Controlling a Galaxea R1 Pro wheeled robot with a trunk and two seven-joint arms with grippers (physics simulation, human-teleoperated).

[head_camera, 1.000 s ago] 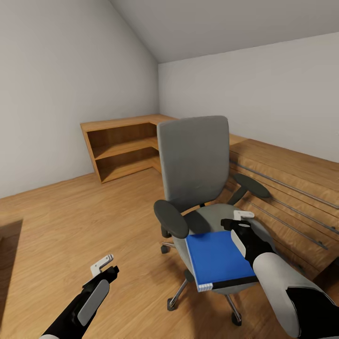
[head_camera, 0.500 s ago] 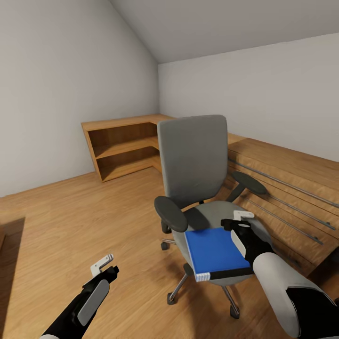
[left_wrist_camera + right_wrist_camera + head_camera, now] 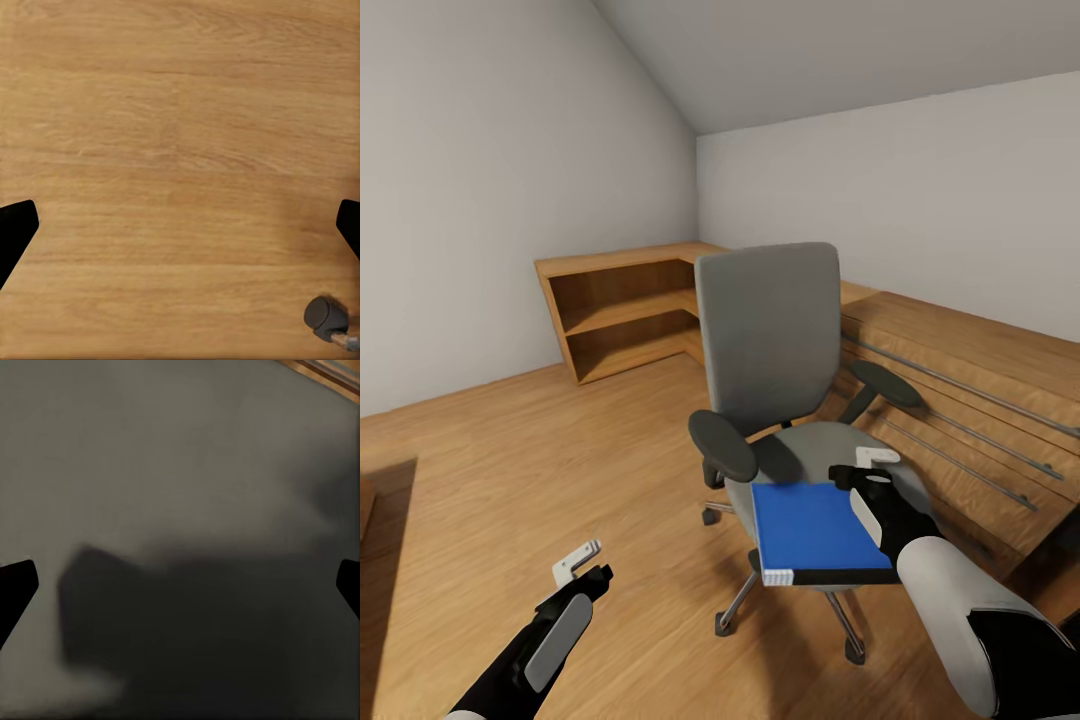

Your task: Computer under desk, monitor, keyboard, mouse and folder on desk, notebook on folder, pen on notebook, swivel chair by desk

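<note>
Blue folder [image 3: 812,528] flat on the front of the chair [image 3: 775,345] seat, black spine and pale corner jutting over the seat's front edge. Right gripper [image 3: 875,478] just at the folder's far right corner, above the seat, pointing toward the chair back; white finger [image 3: 877,457] past the corner, another pale pad [image 3: 866,520] over the folder's right edge. Looks open, with dark fingertips at both edges of the right wrist view and nothing between them but grey seat [image 3: 180,510] and a soft shadow. Whether the pad touches the folder: cannot tell.

Left gripper [image 3: 582,566] low over bare floor [image 3: 510,470], well apart from the chair, left of its chrome base. Jaws spread wide, holding nothing; in the left wrist view, dark tips at both sides, wood planks [image 3: 172,150] between, and one castor [image 3: 326,315] near a corner.

Chair upright, facing the robot, black armrests either side, back toward the oak shelving [image 3: 620,310] in the room's corner. Oak unit with metal rails [image 3: 970,400] close behind the chair on the right.

Hidden or cut off: folder's right rear corner behind the right gripper; parts of the star base under the seat and folder; right forearm cropped at the picture's lower edge; a strip of oak [image 3: 330,375] barely visible at one corner of the right wrist view
</note>
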